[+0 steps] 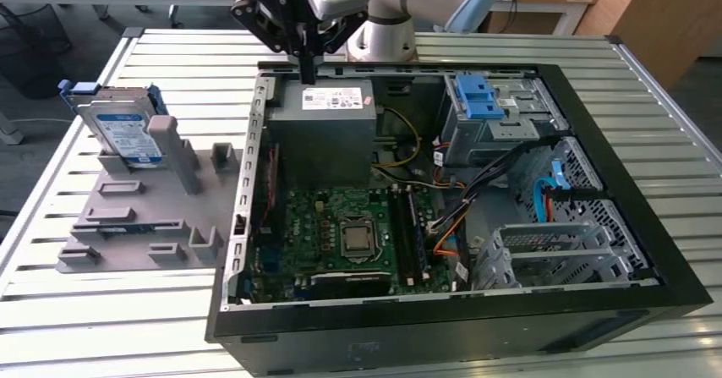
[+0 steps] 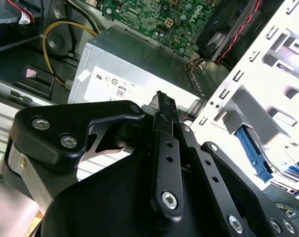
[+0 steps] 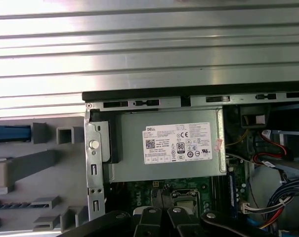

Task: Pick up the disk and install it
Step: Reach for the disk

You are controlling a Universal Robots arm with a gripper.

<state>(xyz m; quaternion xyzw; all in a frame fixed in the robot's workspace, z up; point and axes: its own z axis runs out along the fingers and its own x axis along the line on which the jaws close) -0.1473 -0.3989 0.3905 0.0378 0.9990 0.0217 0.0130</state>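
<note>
The disk [image 1: 122, 131], a silver hard drive with a white-and-blue label and a blue frame, stands upright in a grey holder plate [image 1: 147, 217] on the exterior view's left. My gripper [image 1: 307, 72] hangs well to the right of it, over the back edge of the open computer case [image 1: 631, 226]. It sits just above the grey power supply box [image 1: 327, 128]. In the second wrist view the gripper [image 2: 161, 98] has its two black fingers pressed together with nothing between them. That box [image 3: 164, 145] lies below the gripper in the first wrist view.
Inside the case are a green motherboard [image 1: 344, 234], loose cables [image 1: 496, 175], and a grey drive cage with a blue latch [image 1: 485, 107] at the far right. The slatted metal table [image 1: 113, 310] carries everything. The holder plate has several raised grey blocks [image 1: 203, 243].
</note>
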